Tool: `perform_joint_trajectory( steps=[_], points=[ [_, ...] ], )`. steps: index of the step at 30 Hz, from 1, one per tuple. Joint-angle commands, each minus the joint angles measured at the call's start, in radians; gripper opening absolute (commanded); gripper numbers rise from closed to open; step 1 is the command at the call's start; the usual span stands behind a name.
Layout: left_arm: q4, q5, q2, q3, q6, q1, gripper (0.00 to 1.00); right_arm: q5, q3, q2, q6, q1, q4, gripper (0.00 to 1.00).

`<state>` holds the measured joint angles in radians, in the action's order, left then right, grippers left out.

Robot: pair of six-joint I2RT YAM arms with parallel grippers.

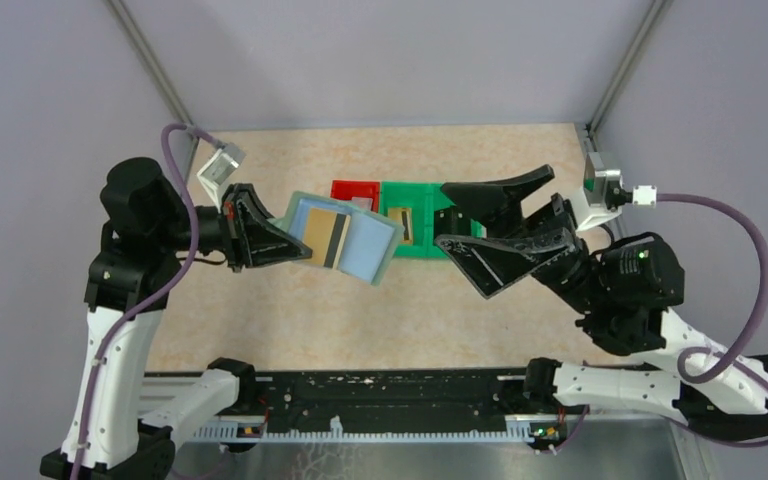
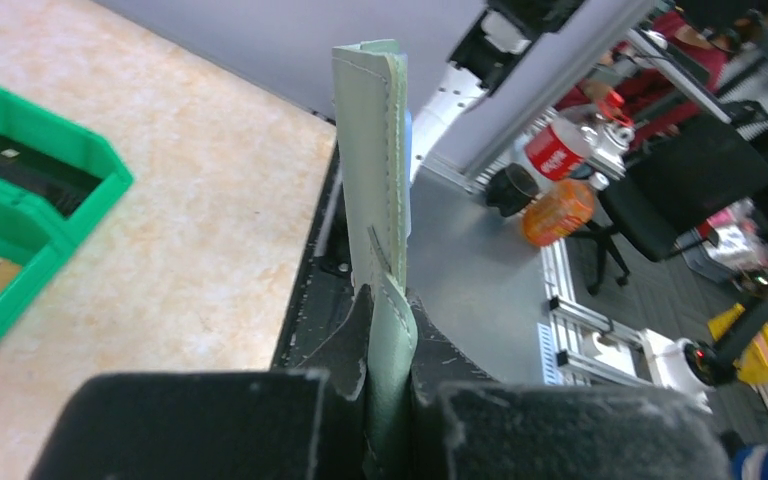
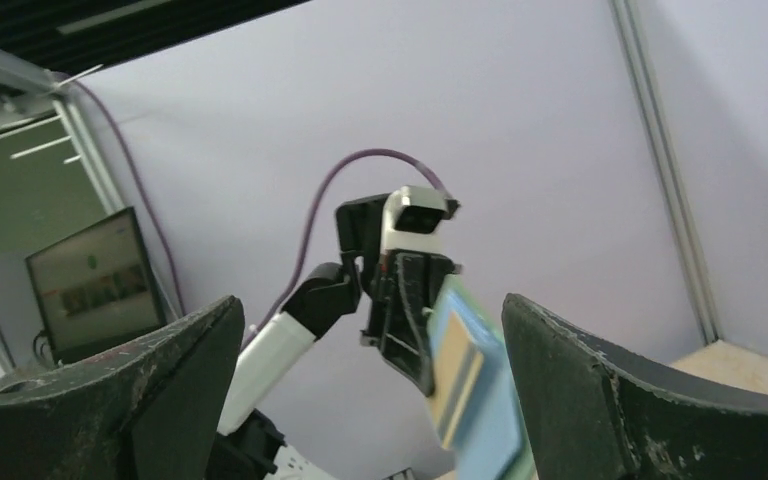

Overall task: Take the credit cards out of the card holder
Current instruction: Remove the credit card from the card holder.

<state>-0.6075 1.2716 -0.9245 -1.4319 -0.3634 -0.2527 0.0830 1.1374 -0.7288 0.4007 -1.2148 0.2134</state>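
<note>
The left hand [image 1: 280, 240] is pinched tight on one edge of the card holder [image 1: 372, 255]; the left wrist view shows the pale green leather squeezed between its two dark fingers [image 2: 340, 360], with the rest of the holder standing straight up out of the grip. The card holder is held open and lifted off the table [image 1: 360, 315], its light blue inside facing up toward the overhead camera. A tan credit card [image 1: 328, 240] with a dark stripe lies on that blue lining, at the end of the holder nearest the gripping fingers, and it sits partly out of its pocket as far as can be told. Just to the right of the card holder, the right hand [image 1: 443, 215] is spread wide with nothing between its fingers, its tips pointing at the holder and not touching it. Behind the card holder, on the table, a red bin [image 1: 352, 188] stands against a green bin [image 1: 410, 253]. In the green bin lies a small tan second card [image 1: 401, 222] with a dark stripe.
</note>
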Motion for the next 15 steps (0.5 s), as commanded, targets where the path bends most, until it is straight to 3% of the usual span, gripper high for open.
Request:
perform_joint_trajectory(
  steps=[1,5,9,15],
  points=[
    [-0.12,-0.172,-0.031,-0.038,0.13,-0.003,0.0,-0.177,0.083,-0.104,-0.029,-0.007,-0.087,0.94],
    [-0.154,-0.205,-0.043,-0.06,0.164,-0.003,0.0,-0.265,0.195,-0.244,0.004,-0.006,-0.185,0.68],
    [-0.147,-0.156,-0.041,-0.074,0.156,-0.003,0.0,-0.309,0.208,-0.316,0.044,0.002,-0.207,0.63],
    [-0.139,-0.112,-0.035,-0.093,0.149,-0.003,0.0,-0.515,0.121,-0.327,0.232,0.165,-0.099,0.53]
  ],
)
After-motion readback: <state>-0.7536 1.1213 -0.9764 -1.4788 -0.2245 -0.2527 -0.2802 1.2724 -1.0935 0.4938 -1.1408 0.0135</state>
